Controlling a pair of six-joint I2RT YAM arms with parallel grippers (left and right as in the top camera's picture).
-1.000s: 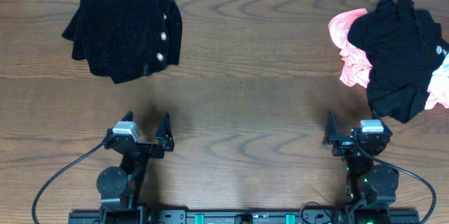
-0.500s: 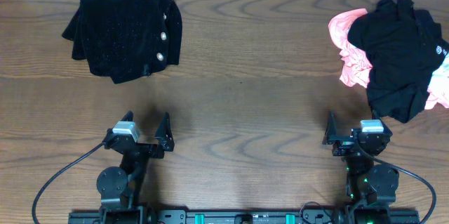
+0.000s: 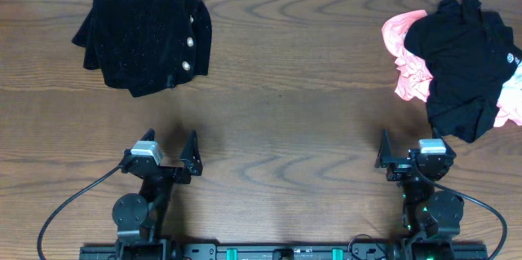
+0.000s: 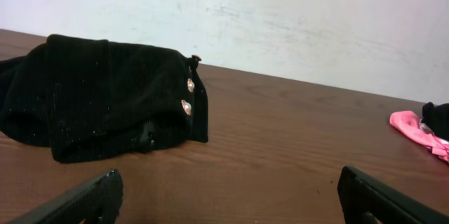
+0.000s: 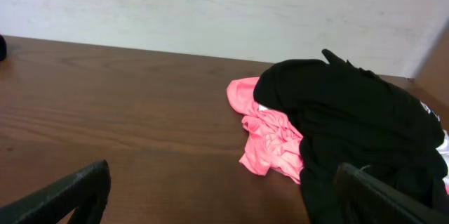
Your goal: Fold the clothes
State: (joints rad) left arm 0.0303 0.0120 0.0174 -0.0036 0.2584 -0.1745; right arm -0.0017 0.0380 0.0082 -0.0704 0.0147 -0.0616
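Evidently the clothes (image 3: 145,41), a black fuzzy knit with pearly buttons (image 3: 189,42) down one edge, lie gathered into a compact bundle close to the far edge of the surface (image 3: 285,89). That suggests the folding is largely done, though the flap on its left looks loose, perhaps unfinished. The left claw (image 3: 170,139) waits on the robot's side of that garment, well apart from it, fingers spread wide and holding nothing. The right claw (image 3: 410,139) sits far to the garment's right, likewise spread and empty. Farther right still, a pink-and-black heap (image 3: 457,60) runs out of the overhead view. Between garment and heap lies bare wood, giving either arm free reach.
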